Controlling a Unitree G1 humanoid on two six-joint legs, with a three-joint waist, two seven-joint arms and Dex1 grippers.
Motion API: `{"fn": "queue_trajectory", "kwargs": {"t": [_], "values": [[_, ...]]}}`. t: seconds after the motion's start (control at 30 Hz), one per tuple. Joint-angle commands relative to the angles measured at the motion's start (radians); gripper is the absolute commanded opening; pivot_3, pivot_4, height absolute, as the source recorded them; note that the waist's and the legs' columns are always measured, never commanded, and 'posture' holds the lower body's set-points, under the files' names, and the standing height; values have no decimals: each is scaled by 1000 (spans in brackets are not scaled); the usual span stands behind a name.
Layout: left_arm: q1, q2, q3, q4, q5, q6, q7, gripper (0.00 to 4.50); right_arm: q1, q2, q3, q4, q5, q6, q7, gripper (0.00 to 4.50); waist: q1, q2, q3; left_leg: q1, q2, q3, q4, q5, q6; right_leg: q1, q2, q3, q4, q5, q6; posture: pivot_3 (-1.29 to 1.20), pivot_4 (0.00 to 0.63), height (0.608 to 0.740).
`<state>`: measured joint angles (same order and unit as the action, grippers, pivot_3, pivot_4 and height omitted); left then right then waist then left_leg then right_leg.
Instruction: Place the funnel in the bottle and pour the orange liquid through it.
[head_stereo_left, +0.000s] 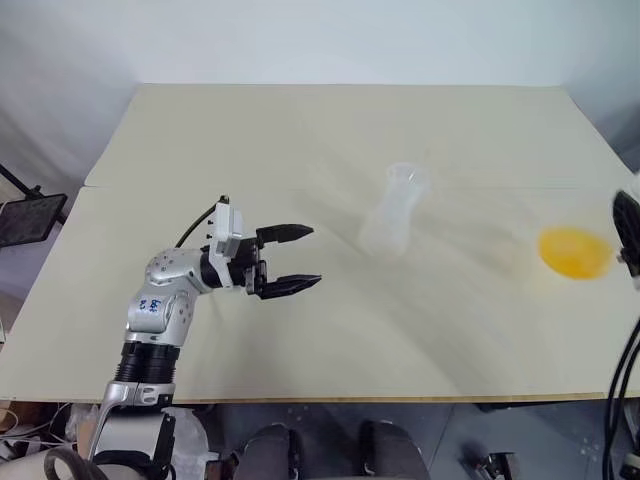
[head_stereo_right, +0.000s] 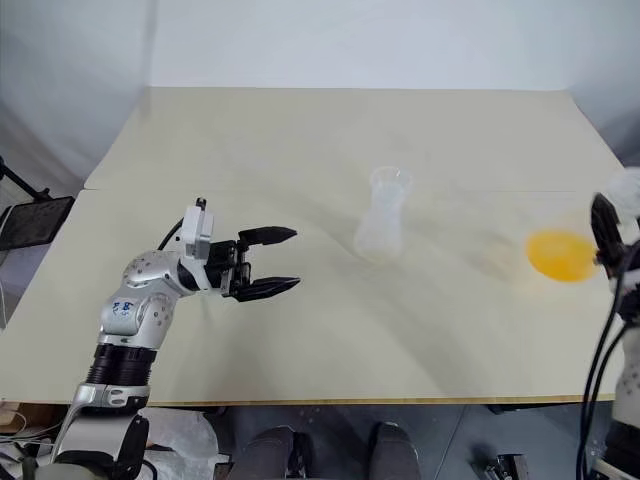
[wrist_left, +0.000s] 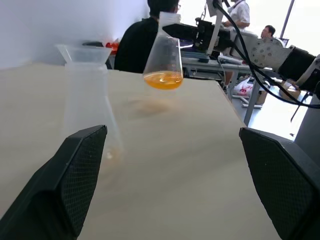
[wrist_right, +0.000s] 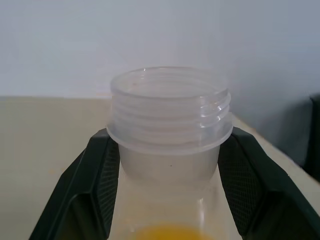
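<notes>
The clear bottle (head_stereo_left: 388, 222) stands upright mid-table with the see-through funnel (head_stereo_left: 405, 178) seated in its neck; in the left wrist view the funnel (wrist_left: 84, 53) tops the bottle (wrist_left: 86, 107). My left gripper (head_stereo_left: 309, 257) hovers open to the bottle's left, pointing at it, nothing between its fingers. At the right edge my right gripper (head_stereo_left: 626, 226) is shut on the threaded neck (wrist_right: 170, 125) of a clear conical flask holding the orange liquid (head_stereo_left: 573, 252). The flask (wrist_left: 163, 60) hangs above the table, upright.
The beige table (head_stereo_left: 300, 130) has a seam across its middle and wide bare room around the bottle. A black stand (head_stereo_left: 30, 215) sits off the left edge. People and desks (wrist_left: 235, 30) lie beyond the table's right side. Cables (head_stereo_left: 625, 400) hang at right.
</notes>
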<state>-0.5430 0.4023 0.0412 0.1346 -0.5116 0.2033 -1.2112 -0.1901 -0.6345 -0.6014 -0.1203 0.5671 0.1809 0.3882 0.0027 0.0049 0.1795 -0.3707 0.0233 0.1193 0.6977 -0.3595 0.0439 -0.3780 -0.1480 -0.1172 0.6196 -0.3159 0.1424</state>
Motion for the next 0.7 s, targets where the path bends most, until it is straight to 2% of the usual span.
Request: {"fn": "queue_trajectory", "kwargs": {"t": [0.03,0.17,0.3,0.57,0.7], "values": [[-30,-17,20,20,-6,-40,21,4500,-53,-70,86,-96,-76,70,-33,2424,-1,0,0,0,0,0,0,0,0,0,0,0,0,0,0,0,150,740],[-61,-52,9,62,18,-85,58,4500,-128,-98,211,-152,-189,61,-33,2424,1,0,0,-2,-1,-2,0,0,0,0,-1,-2,0,0,0,0,150,740],[-79,-99,8,79,22,-110,103,4500,-189,-124,334,-165,-366,4,-42,2424,0,0,0,-2,-2,-2,0,0,0,-1,-1,-3,-1,0,0,0,150,740],[-66,-139,-13,81,55,-144,150,4500,-212,-161,460,-130,-637,-161,-40,2424,-1,0,0,-4,-2,-2,0,0,0,-1,-1,-4,-2,0,1,0,150,740],[-57,-158,-26,79,62,-156,164,4500,-239,-154,512,-76,-779,-228,-96,2424,-2,0,0,-4,-2,-2,0,0,0,-1,-1,-4,-2,0,1,0,150,740]]}}
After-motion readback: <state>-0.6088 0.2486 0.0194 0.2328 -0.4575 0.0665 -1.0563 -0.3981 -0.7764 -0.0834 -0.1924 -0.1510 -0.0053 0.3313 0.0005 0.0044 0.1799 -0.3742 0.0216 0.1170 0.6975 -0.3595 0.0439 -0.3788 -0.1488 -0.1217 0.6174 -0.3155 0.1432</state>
